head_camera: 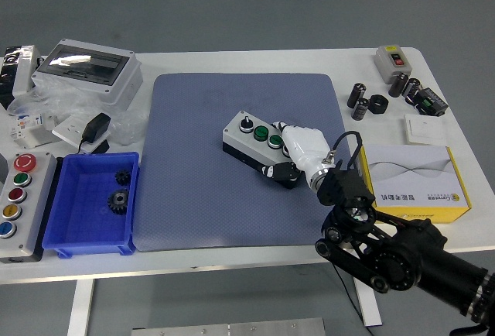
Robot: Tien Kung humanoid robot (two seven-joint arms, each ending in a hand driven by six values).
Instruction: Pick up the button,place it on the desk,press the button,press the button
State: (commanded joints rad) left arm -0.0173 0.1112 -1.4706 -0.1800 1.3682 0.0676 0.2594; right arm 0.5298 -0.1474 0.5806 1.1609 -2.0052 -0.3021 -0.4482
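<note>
A grey button box (252,138) with a black base lies tilted on the blue-grey mat (193,181). It carries a black knob at its upper left and two green buttons beside it. My right hand (295,150), white with black fingertips, rests on the box's right end, covering that part. Its fingers curl over the top and front edge of the box. My left hand is out of view.
A blue bin (71,226) with two black gears sits left of the mat. A large button panel (14,197) is at far left. A yellow-white box (411,181) lies right of my arm. Capacitors (363,102), a small switch box (393,60) and an enclosure (87,70) stand at the back.
</note>
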